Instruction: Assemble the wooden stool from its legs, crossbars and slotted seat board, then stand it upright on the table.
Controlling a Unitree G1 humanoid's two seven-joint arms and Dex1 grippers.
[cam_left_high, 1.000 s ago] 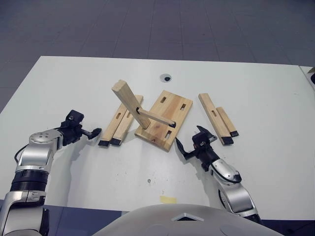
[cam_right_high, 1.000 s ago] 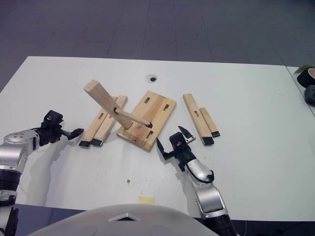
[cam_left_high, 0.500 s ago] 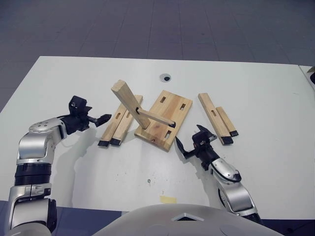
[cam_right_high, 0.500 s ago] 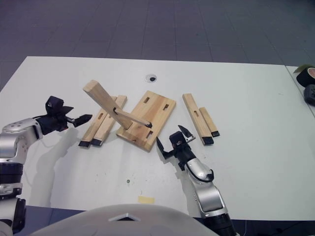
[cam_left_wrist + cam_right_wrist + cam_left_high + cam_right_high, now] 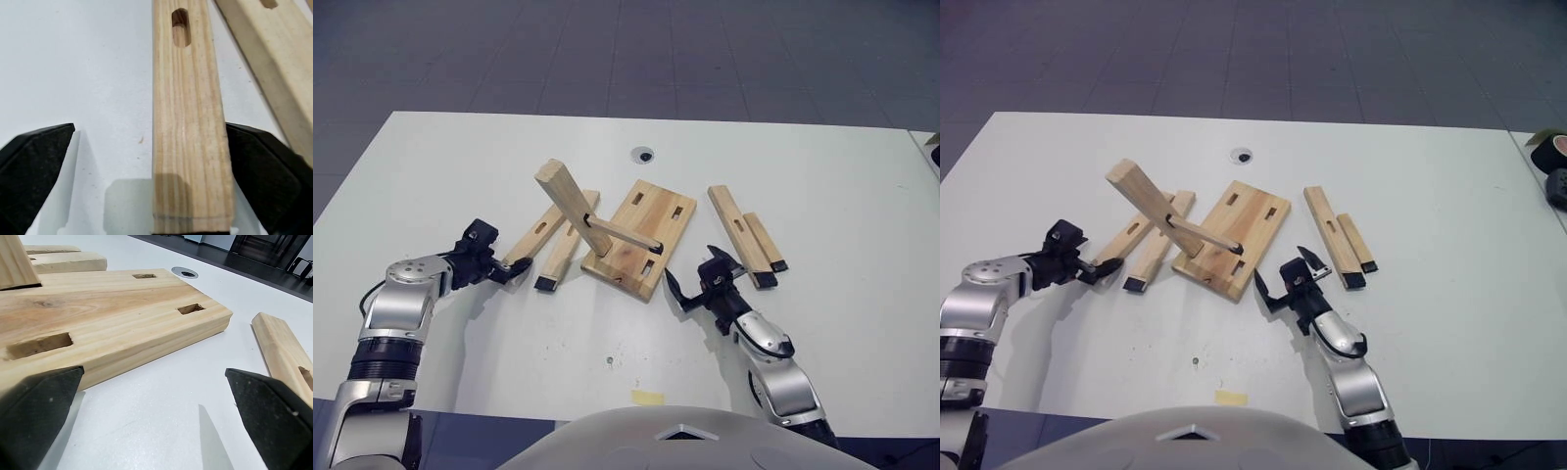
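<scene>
Wooden leg lies on the counter between the left claw's spread fingers — the right claw, also released, sits beside the seat board.

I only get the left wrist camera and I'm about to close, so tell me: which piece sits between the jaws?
Observer: The outer leg of the two lying left of the seat board.
Operator: Is anything fitted yet?
Observer: Yes, a tilted leg stands at the board's left edge with a crossbar stuck into it.
Operator: And the other arm?
Observer: The right jaws are open and empty, just off the board's near corner.
</scene>
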